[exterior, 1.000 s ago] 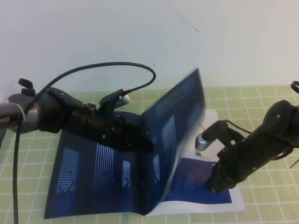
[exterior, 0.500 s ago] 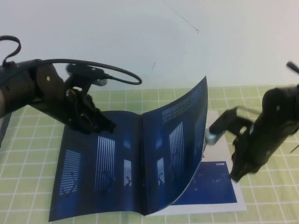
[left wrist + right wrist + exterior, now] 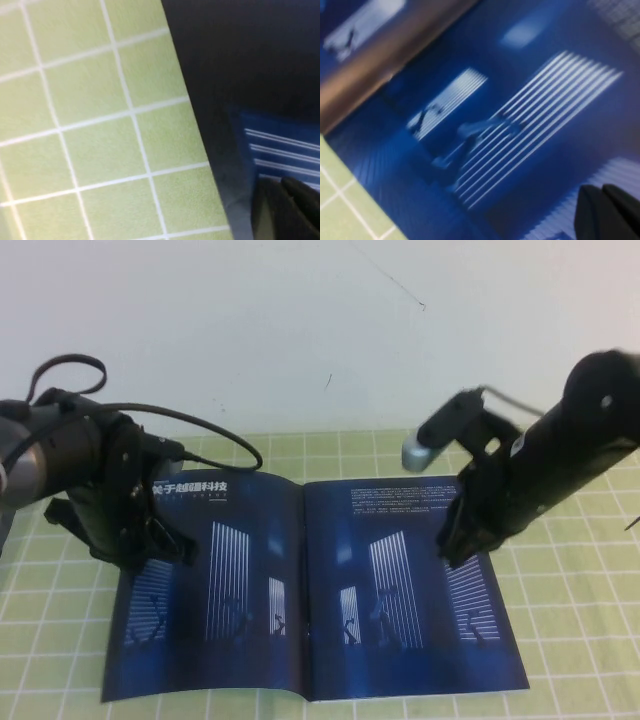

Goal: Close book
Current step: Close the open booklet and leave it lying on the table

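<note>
High view shows the book (image 3: 310,590) lying wide open and flat on the green surface (image 3: 585,610), blue pages up. My left tool (image 3: 165,543) sits low at the book's left edge. My right tool (image 3: 452,545) hangs over the right page, near its outer side. Both tools look clenched with nothing in them. In the right wrist view the two dark fingertips (image 3: 592,215) press together. To close the book well, I think one tool must slip under an outer page edge, lift it and swing it over the middle fold. The other tool should hold the other page down so the book does not slide. Going slow helps, because thin pages can bend.
</note>
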Robot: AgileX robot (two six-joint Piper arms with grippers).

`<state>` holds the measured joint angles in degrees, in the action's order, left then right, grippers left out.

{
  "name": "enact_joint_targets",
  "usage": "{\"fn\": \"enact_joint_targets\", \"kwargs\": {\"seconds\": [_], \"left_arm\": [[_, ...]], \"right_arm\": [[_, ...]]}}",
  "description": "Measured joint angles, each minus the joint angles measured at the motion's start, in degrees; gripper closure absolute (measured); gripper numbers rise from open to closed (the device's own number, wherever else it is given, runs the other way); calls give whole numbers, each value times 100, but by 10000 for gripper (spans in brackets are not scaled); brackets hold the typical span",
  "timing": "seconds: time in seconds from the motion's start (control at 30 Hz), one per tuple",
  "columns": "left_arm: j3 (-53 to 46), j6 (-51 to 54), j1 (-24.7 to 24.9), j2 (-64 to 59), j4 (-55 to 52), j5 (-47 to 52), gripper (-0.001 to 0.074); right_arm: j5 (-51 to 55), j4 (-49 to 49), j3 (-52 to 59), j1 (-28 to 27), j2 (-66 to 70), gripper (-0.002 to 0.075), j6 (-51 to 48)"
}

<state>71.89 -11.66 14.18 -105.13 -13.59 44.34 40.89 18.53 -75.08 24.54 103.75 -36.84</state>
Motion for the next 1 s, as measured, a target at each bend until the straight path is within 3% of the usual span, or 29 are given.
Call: {"fn": "enact_joint_targets", "kwargs": {"seconds": [0.47,1.0], "left_arm": [[0,-1184,0,221,-1371,237,739],[0,-1306,0,-527,-1098,388,739]], "right_arm": [[-49,73,247,10,1268,729,-129],[12,109,202,-1,1312,729,-143]]}}
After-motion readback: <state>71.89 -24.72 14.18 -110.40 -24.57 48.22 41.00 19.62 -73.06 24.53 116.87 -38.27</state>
